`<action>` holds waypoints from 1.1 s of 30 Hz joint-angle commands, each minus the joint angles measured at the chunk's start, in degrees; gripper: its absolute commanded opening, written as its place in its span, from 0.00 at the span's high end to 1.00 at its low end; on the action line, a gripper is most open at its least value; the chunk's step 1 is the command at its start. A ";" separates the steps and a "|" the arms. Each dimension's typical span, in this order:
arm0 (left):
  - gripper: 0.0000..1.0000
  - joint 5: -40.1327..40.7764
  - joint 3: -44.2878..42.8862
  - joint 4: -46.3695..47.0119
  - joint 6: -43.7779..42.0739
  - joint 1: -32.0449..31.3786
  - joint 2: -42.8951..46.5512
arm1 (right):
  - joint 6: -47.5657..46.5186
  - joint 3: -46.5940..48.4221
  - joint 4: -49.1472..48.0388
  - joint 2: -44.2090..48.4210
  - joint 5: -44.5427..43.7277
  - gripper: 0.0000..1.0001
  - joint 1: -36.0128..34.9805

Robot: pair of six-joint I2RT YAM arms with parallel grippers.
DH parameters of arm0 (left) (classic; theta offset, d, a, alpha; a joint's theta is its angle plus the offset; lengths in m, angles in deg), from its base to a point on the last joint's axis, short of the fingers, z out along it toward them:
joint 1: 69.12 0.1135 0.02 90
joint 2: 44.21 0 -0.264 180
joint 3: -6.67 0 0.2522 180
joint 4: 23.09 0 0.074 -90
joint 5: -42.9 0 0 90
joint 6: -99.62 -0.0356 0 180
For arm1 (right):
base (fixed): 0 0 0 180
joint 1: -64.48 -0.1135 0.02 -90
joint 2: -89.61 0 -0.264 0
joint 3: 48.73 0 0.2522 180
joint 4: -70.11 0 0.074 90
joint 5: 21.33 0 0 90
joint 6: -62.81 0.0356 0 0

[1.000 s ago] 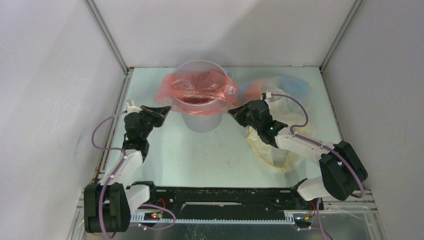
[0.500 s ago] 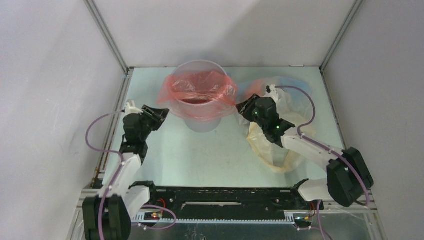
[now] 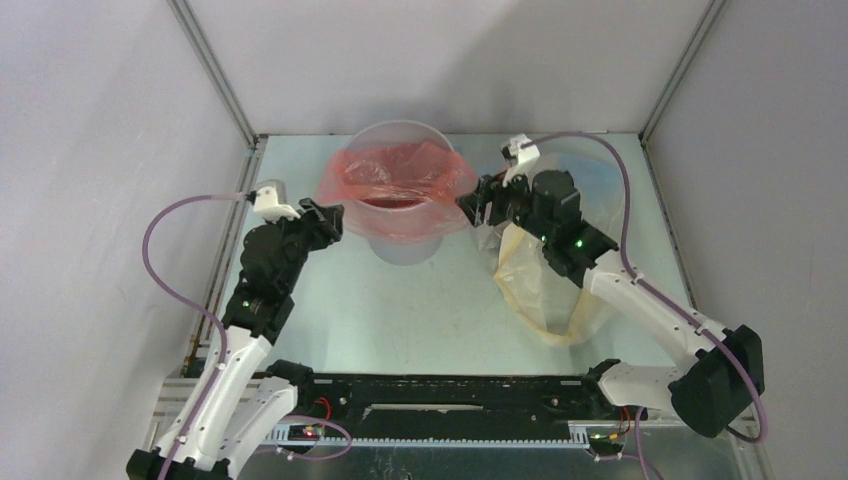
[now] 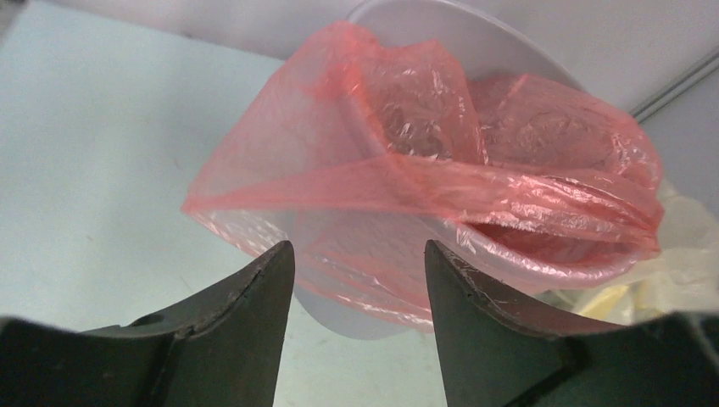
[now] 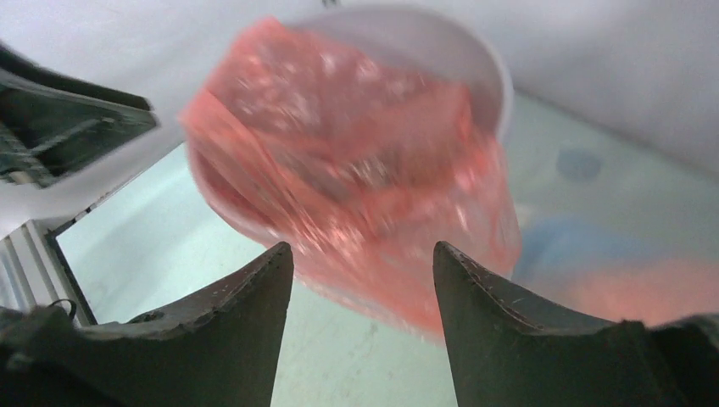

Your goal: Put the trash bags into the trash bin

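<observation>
The light-grey trash bin (image 3: 404, 243) stands at the back middle of the table. A red-pink trash bag (image 3: 398, 181) lies crumpled in its mouth and hangs over the rim on both sides. My left gripper (image 3: 333, 218) is open just left of the bin, apart from the bag, with nothing between its fingers (image 4: 357, 250). On the bin's right my right gripper (image 3: 470, 207) is open too and holds nothing (image 5: 361, 248). Both wrist views show the red bag (image 4: 424, 170) (image 5: 356, 153) over the bin (image 4: 441, 34) (image 5: 479, 64). A pale yellow bag (image 3: 545, 295) and a light blue bag (image 3: 592, 172) lie on the table to the right.
Grey walls with metal corner posts close the table in on three sides. The right arm reaches over the yellow bag. The black base rail (image 3: 440, 390) runs along the near edge. The left gripper (image 5: 59, 119) shows at the upper left of the right wrist view.
Both grippers have opened and let go of the red bag's edges. Both arms have risen, and the right gripper has moved toward the back. The bag stays draped over the bin.
</observation>
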 commanded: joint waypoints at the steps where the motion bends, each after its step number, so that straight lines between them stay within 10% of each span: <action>1: 0.33 5.71 -4.50 -0.43 -15.03 -0.95 -3.93 | -16.35 12.06 10.54 -4.76 7.05 0.34 -2.25; 11: 0.16 1.13 -6.07 -0.35 -26.58 -0.91 -9.10 | -30.44 40.63 34.62 -24.61 2.57 0.30 -8.70; 20: 0.22 0.40 -5.81 2.28 -30.07 -0.29 -12.04 | -30.92 47.13 39.12 -31.06 -0.75 0.38 -10.48; 27: 0.33 -5.46 -5.82 9.03 -27.88 2.70 -14.46 | -29.96 48.40 37.53 -31.70 -2.68 0.68 -10.22; 33: 0.64 -6.10 -7.90 9.24 -26.71 4.01 -16.83 | -27.92 51.03 36.46 -32.25 -2.61 0.98 -9.07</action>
